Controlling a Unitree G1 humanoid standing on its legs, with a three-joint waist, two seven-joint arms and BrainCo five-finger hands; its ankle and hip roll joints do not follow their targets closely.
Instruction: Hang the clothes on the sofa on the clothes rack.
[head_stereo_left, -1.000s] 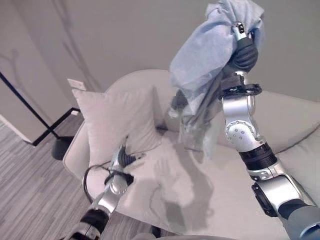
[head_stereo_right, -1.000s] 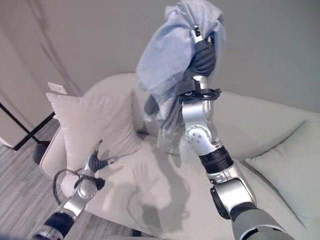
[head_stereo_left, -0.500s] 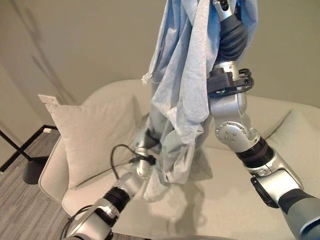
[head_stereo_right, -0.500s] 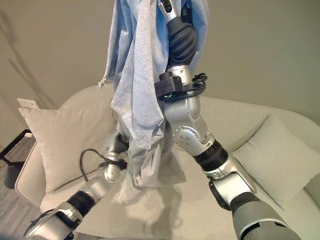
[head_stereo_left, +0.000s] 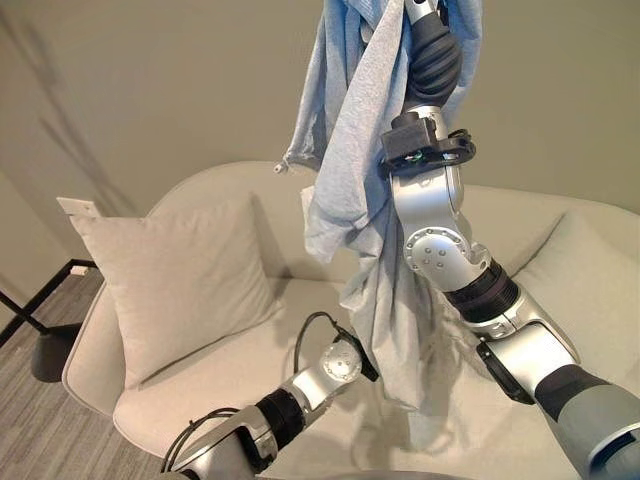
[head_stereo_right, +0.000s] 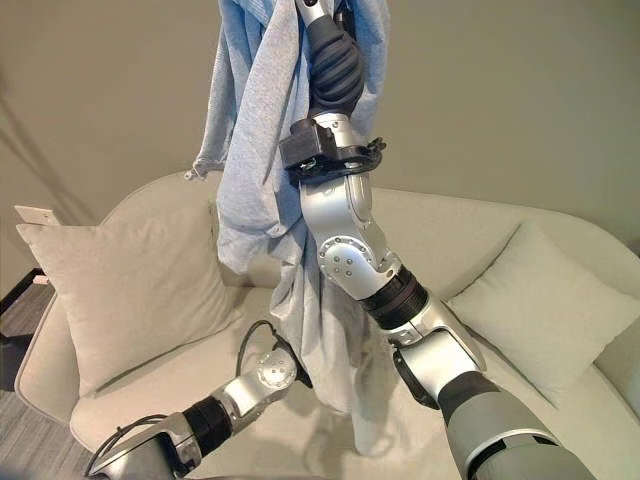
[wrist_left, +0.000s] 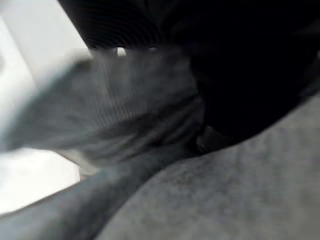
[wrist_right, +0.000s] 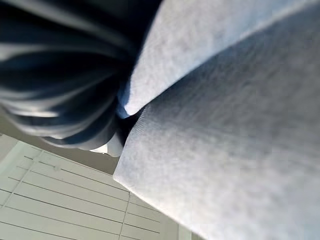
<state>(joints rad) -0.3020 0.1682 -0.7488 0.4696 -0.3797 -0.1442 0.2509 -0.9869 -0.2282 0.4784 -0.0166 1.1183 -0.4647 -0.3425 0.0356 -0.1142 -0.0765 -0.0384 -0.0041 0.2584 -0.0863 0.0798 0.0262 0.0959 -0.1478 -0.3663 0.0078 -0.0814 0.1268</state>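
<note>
One garment (head_stereo_left: 365, 200), pale blue-grey, hangs from the right hand (head_stereo_left: 432, 55), which is raised high above the sofa (head_stereo_left: 530, 230). The dark-covered hand sits wrapped in the cloth; the folds bunch and fall from it, so I judge it clenched on the cloth, fingers mostly hidden. Long axis of the cloth runs straight down, the hem reaching the seat cushions near the right forearm.

Left arm comes in low across the seat; the left hand (head_stereo_left: 345, 362) is pushed into the lower folds. Fingers hidden in cloth, cannot tell whether it grips.

Pillow (head_stereo_left: 175, 280) leans at the sofa's left end; a second pillow (head_stereo_right: 535, 300) at the right. Dark stand base (head_stereo_left: 50, 350) on the floor beyond the left end: probably the rack, so the garment must travel left.

Since half a second ago: cloth lifted a little further, left hand slid rightward and higher under it; the view has shifted too.
</note>
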